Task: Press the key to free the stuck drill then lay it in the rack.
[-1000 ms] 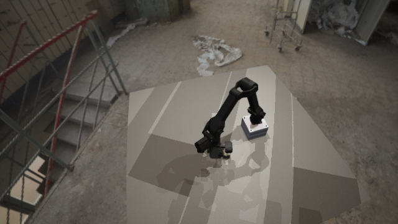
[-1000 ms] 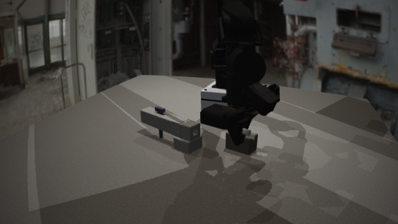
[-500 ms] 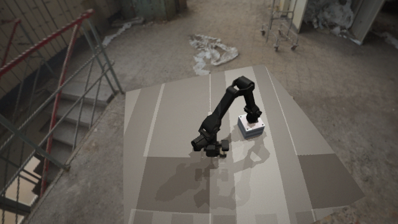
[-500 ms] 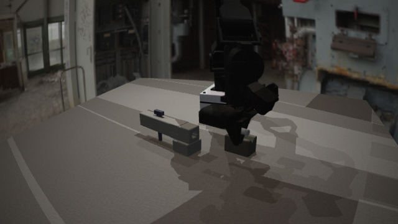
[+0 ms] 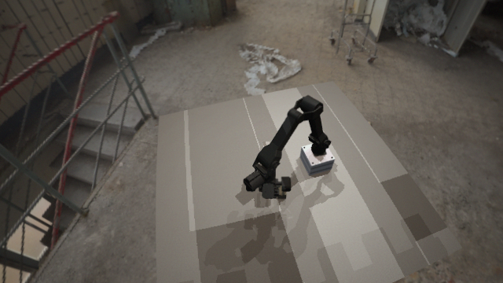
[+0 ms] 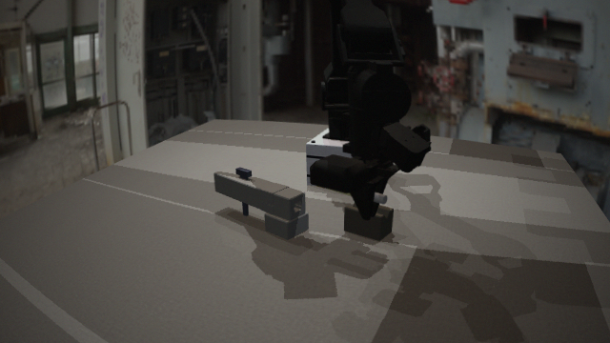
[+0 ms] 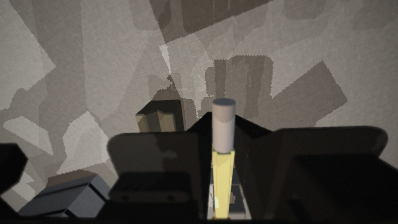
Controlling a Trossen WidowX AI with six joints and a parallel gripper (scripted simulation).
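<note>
My gripper [image 5: 280,189] [image 6: 370,213] [image 7: 217,116] is shut on the drill [image 6: 380,198] [image 7: 223,175], which has a yellow length and a grey round end between the fingers. In the exterior view the fingertips overlap the top of the rack, a dark grooved block [image 6: 364,224] [image 7: 159,121]; contact cannot be told. In the wrist view the rack is left of the drill, behind the left finger. The long grey housing [image 6: 257,191] stands apart on a small grey block, its open end facing the rack. The dark blue key [image 6: 243,172] stands through it, its lower end showing underneath.
The arm's white-and-grey base [image 5: 317,163] [image 6: 326,150] stands behind the gripper, and its corner shows low left in the wrist view. The patterned table top [image 5: 220,157] [image 6: 167,267] bears everything. In the top view the arm hides most of the rack and housing.
</note>
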